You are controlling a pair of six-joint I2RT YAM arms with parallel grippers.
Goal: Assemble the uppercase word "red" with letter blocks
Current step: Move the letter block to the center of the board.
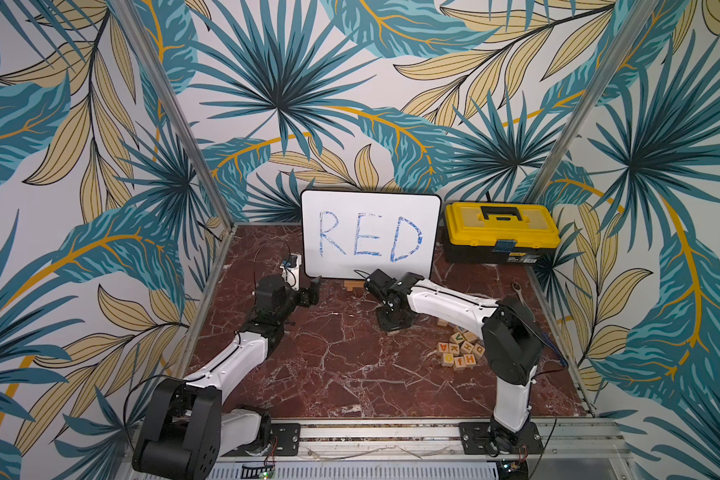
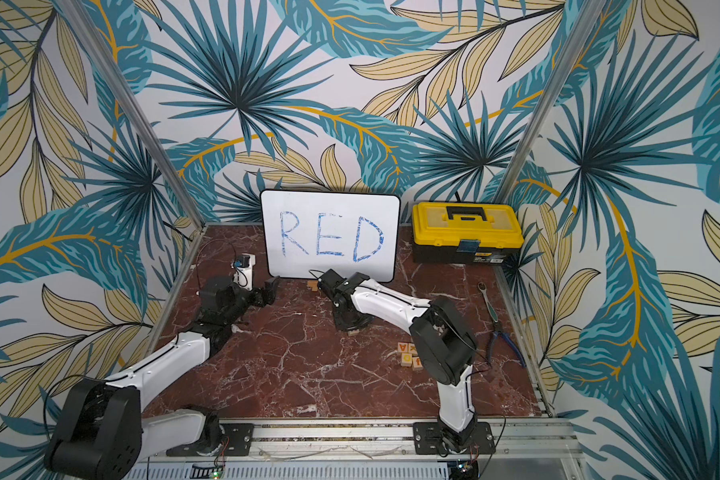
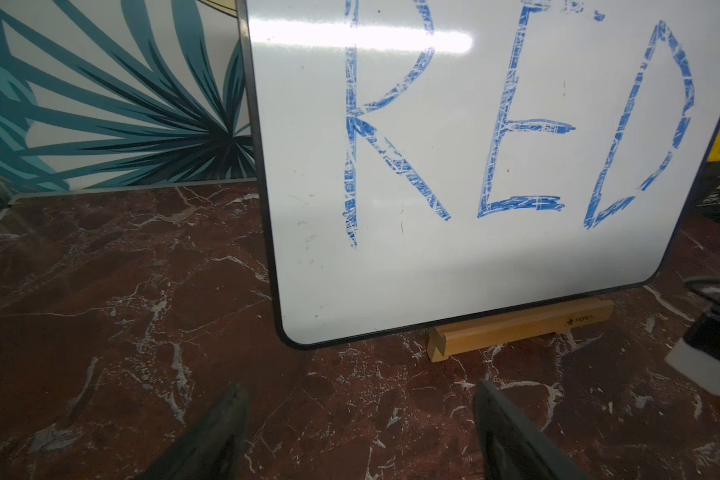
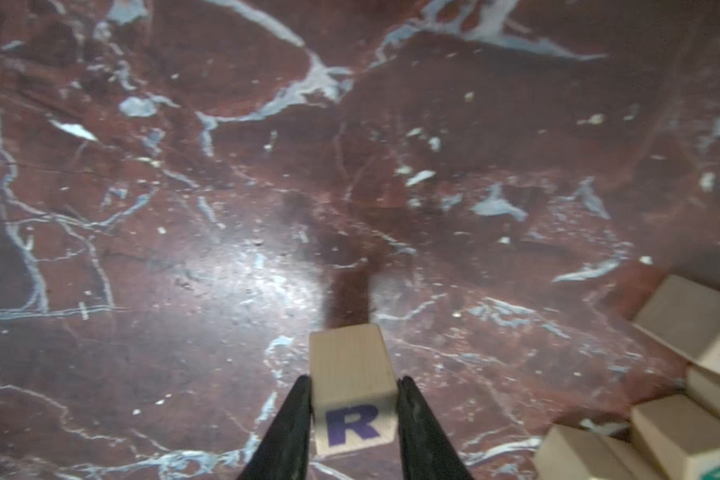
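The R block (image 4: 352, 388), a pale wooden cube with a dark letter R on the face toward the wrist camera, sits between the two black fingers (image 4: 289, 432) of the right tool (image 4: 352, 419), which is closed on its two sides. In the right wrist view the block is over the red marble counter (image 4: 184, 208), and I cannot tell if it touches the surface or is a little above it. In a top view the right tool (image 1: 393, 324) points down near the middle of the counter (image 1: 329, 374), with a bit of pale wood visible under it. The other letter blocks (image 1: 460, 351) lie in a loose heap on the counter, near the right arm and partly hidden by its elbow; letters such as A, K, H, O and f are readable on them. Some of these blocks (image 4: 682, 374) appear also at the edge of the right wrist view, close to the held block but apart from it. The left tool (image 3: 360, 432) stands wide, with nothing between its fingers, and it faces the white board (image 3: 474, 257) with blue handwritten "RED". This board (image 1: 371, 235) leans on a small wooden stand (image 3: 516, 326) at the back of the counter. Beside it stands a yellow toolbox (image 1: 501, 232), and a ratchet wrench (image 2: 489, 301) and pliers (image 2: 501, 338) lie along the right edge.
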